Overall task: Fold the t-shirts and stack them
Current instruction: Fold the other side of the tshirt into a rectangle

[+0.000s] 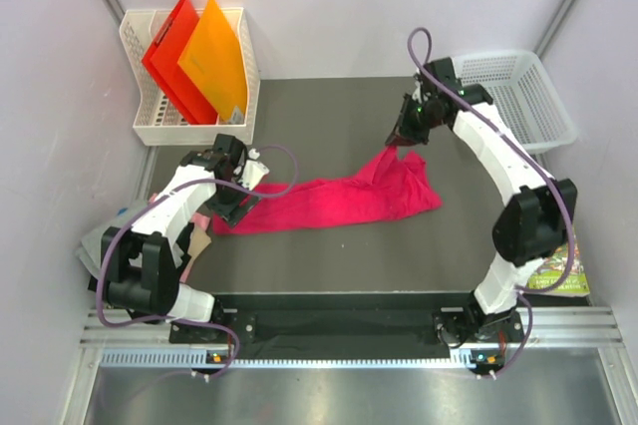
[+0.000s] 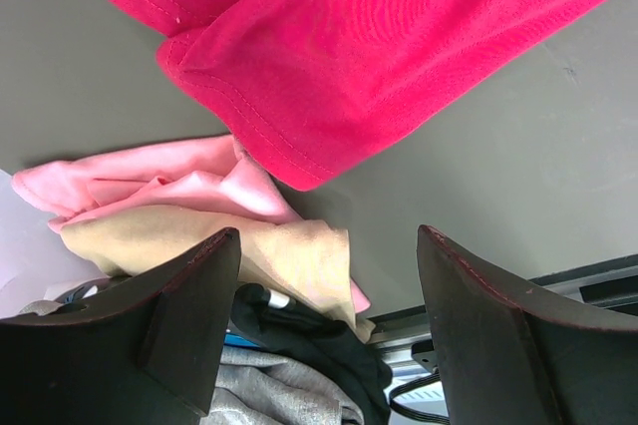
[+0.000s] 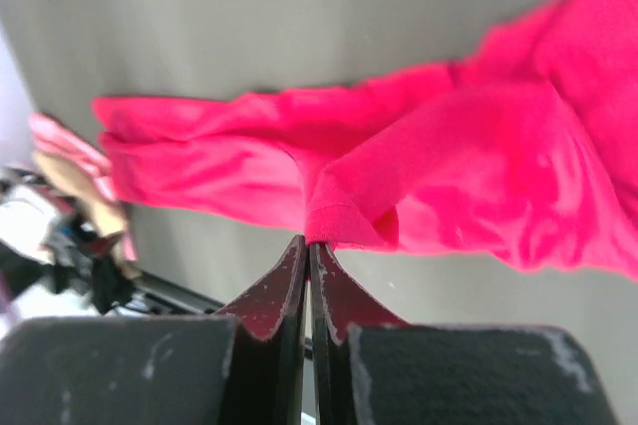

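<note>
**Top view.** The magenta t-shirt (image 1: 344, 201) lies on the dark table (image 1: 329, 111) as a long crumpled band strung between the two hands. The right hand (image 1: 404, 141) is at one end, where the cloth peaks up to its fingers. The left hand (image 1: 236, 198) is over the opposite end; I cannot tell from here whether it touches the cloth. A pile of smaller t-shirts (image 1: 100, 250) sits behind the left hand, at the table's edge.

Step, as judged: drawing the shirt out flat before the first fold. To do it well:
- Raise the pinched end only enough to take up slack.
- Pull straight away from the left hand.
- Have the left hand pin or grip its end before tension comes on; otherwise the whole band is likely to slide.

**Left wrist view.** The left hand gapes wide and holds nothing.
- Beyond its fingertips lies a double-stitched hem of the magenta t-shirt, a smooth knit with rounded corners, flat on the matte table.
- Nearer, between the fingers, is the rumpled pale pink t-shirt (image 2: 150, 181), with the tan t-shirt (image 2: 219, 245) on top of it.
- The grey t-shirt (image 2: 289, 400) is closest to the palm.

Risk: closing here would catch pink or tan cloth, so the hand should reach on to the magenta hem first.

**Right wrist view.** The right hand is clamped fully together on a small stitched fold of the magenta t-shirt, caught at the very fingertips. The jersey is thin and limp, and it falls away from the hand in soft ridges. The bite is shallow, so a slow, even pull is advised.
</note>
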